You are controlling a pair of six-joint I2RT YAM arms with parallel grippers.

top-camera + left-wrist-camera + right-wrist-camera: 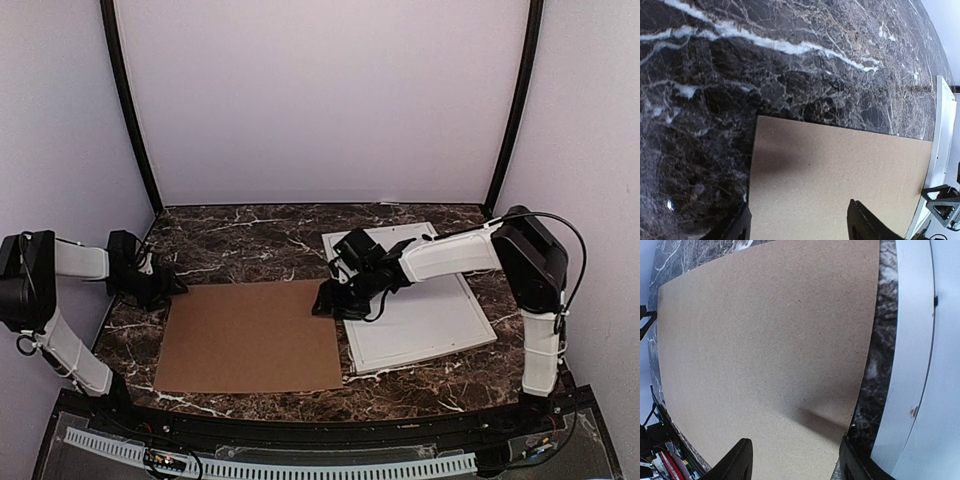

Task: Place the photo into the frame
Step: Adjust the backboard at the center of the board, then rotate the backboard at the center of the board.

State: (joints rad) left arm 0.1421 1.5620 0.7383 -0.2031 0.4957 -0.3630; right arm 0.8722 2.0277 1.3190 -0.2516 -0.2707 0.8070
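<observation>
step: cardboard sheet (255,335) likely in the way — photo not visible | frame (430,325) flat, right | right gripper (327,302) wide at sheet's right edge, left gripper (172,286) wide at far-left corner | next: pinch edge, lift

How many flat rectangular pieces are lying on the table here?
2: the brown cardboard sheet centre-left, and the white frame just right of it. No photo shows; it may be hidden beneath one.

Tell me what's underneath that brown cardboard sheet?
Around the cardboard sheet the marble table shows, with the white frame just to the right. The sheet is opaque and lies flat, so anything beneath it is hidden.
</observation>
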